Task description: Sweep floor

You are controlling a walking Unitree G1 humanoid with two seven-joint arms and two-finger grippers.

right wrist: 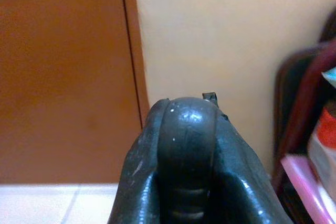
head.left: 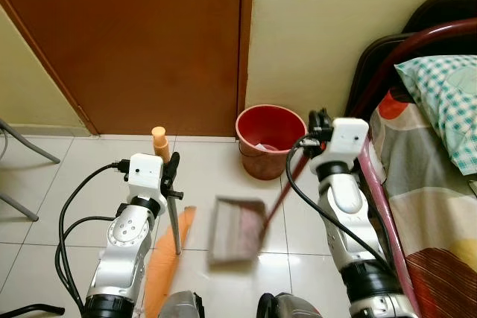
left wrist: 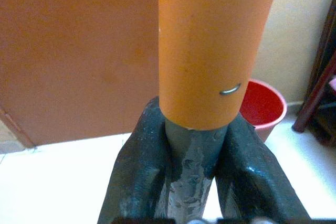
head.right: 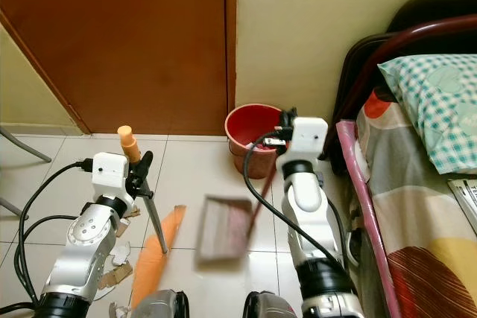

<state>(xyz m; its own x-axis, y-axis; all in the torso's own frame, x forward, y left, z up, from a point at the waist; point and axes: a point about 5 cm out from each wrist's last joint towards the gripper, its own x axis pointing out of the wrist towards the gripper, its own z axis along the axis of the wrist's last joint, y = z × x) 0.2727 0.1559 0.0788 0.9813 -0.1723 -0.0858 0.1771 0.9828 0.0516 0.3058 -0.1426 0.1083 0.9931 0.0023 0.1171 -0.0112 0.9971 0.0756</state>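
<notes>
I have both arms raised in front of me over the white tiled floor (head.left: 216,161). My left gripper (head.left: 173,175) is pinched around the grey pole of the broom (head.left: 176,223), just below its orange grip, and the orange bristles rest on the tiles near my left side. My right gripper (head.left: 320,126) is clamped on the dark handle end of the dustpan (head.left: 237,230), whose blurred pan sits between my arms. A red bucket (head.left: 270,141) stands farther off by the wall, beside the brown door (head.left: 141,42). The bed (head.left: 432,161) lies to my right.
</notes>
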